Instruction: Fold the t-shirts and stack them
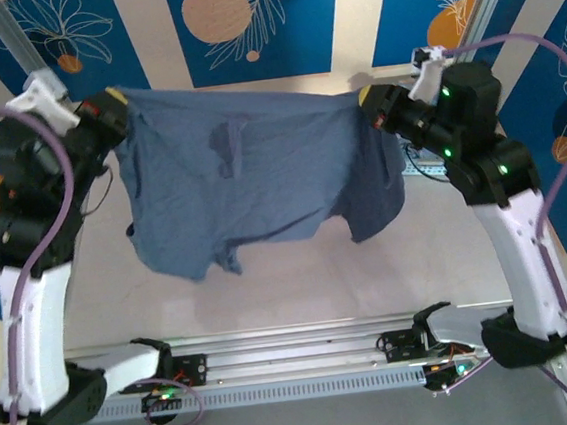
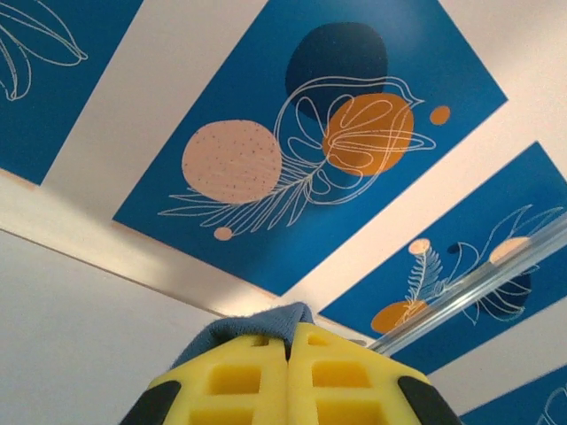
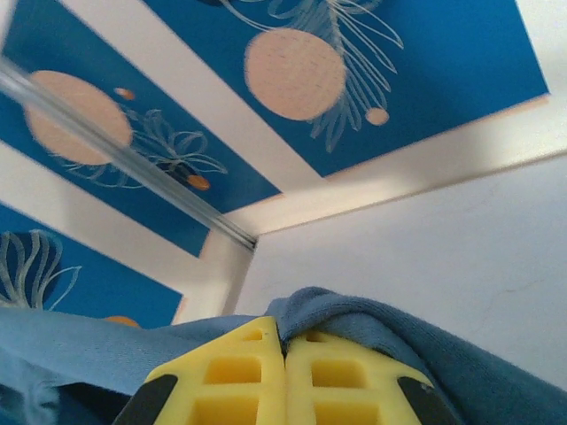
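The wall (image 1: 265,23) behind carries blue panels with orange and pink round shapes and thin leaf drawings. In front of it lies the pale desk (image 1: 101,300). Over the desk a dark slate-blue t-shirt (image 1: 250,176) hangs spread out in the air between the two arms, its upper edge stretched almost straight from left to right. The lower part falls in loose folds; from above, I cannot say for sure if the hem touches the desk. The left arm (image 1: 31,197) and the right arm (image 1: 478,144) are both raised. The yellow left fingers (image 2: 239,376) are pressed together on one top corner of the cloth, and the yellow right fingers (image 3: 337,372) are pressed together on the other corner.
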